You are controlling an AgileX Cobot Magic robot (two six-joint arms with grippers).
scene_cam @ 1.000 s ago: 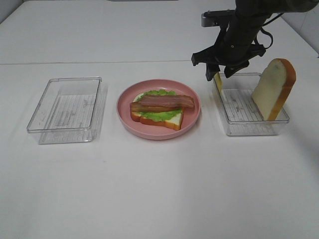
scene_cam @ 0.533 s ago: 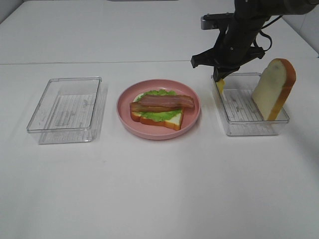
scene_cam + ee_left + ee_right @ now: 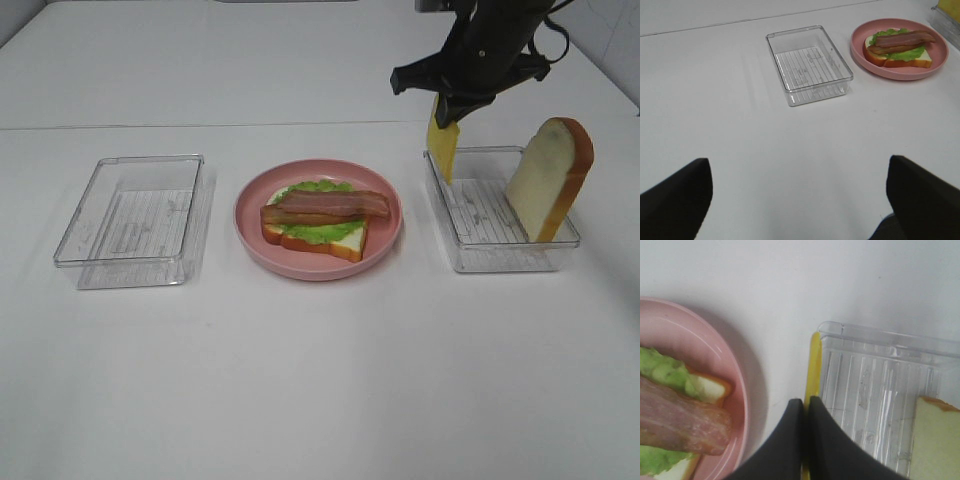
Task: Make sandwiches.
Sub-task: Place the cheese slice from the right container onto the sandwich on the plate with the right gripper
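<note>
Right end effector [image 3: 446, 104] pinches the yellow cheese slice [image 3: 442, 146] above the clear tray [image 3: 500, 262]; next, across onto the bacon [image 3: 330, 205].

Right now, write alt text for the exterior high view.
The right gripper holds a yellow cheese square on edge over the rim of a clear plastic tray where a white bread slice leans. Beside it, a round pink plate carries a flat bread slice, green lettuce and brown bacon strips.

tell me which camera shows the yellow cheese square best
Exterior high: the yellow cheese square hangs from the right gripper above the clear plastic tray's rim, mostly in view. The right wrist view shows only its edge beyond the shut fingers; the left wrist barely a yellow sliver.
</note>
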